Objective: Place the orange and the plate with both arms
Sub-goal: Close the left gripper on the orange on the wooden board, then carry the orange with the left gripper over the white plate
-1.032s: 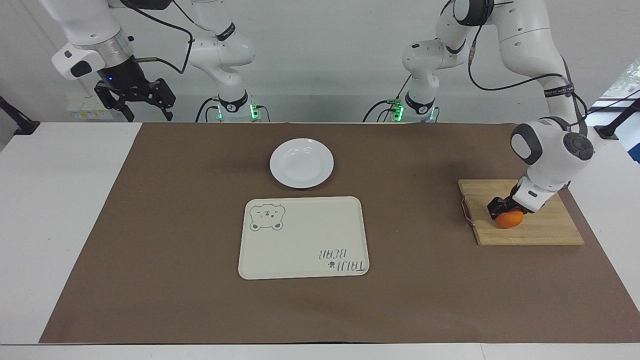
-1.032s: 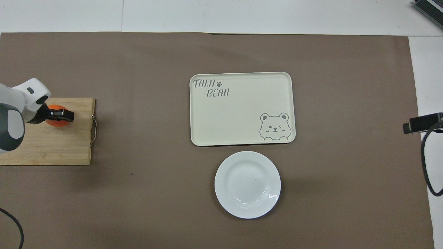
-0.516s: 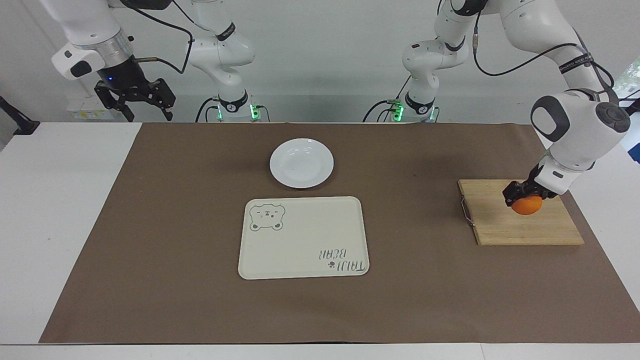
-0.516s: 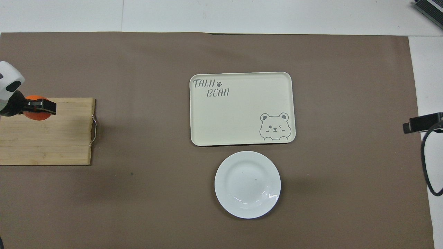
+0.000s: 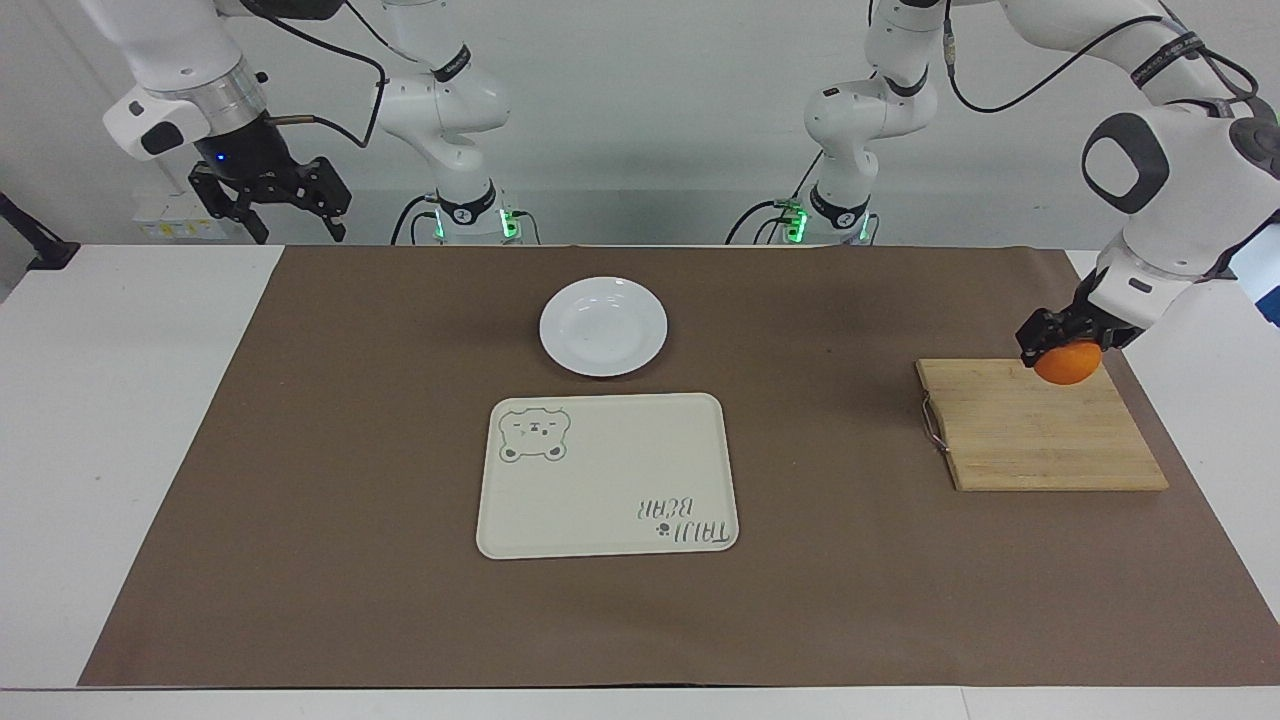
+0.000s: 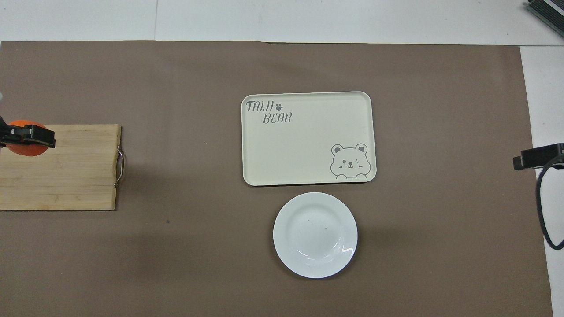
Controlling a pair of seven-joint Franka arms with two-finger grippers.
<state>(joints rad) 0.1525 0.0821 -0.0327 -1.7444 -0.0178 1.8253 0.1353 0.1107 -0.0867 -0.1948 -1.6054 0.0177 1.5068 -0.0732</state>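
Observation:
My left gripper [image 5: 1058, 345] is shut on the orange [image 5: 1068, 368] and holds it in the air over the wooden cutting board [image 5: 1040, 440]. In the overhead view the orange [image 6: 24, 149] shows under the black fingers [image 6: 33, 135]. The white plate [image 5: 603, 326] lies empty on the brown mat, nearer to the robots than the cream bear tray [image 5: 607, 475]. It also shows in the overhead view [image 6: 315, 234]. My right gripper [image 5: 285, 215] waits open and high, off the mat at the right arm's end.
The cream tray [image 6: 308, 138] is empty in the middle of the mat. The cutting board [image 6: 66, 176] with a metal handle [image 6: 119, 167] lies at the left arm's end. A brown mat [image 5: 350, 450] covers most of the white table.
My left gripper has lifted the orange off the cutting board and carried it up. The right arm has not moved.

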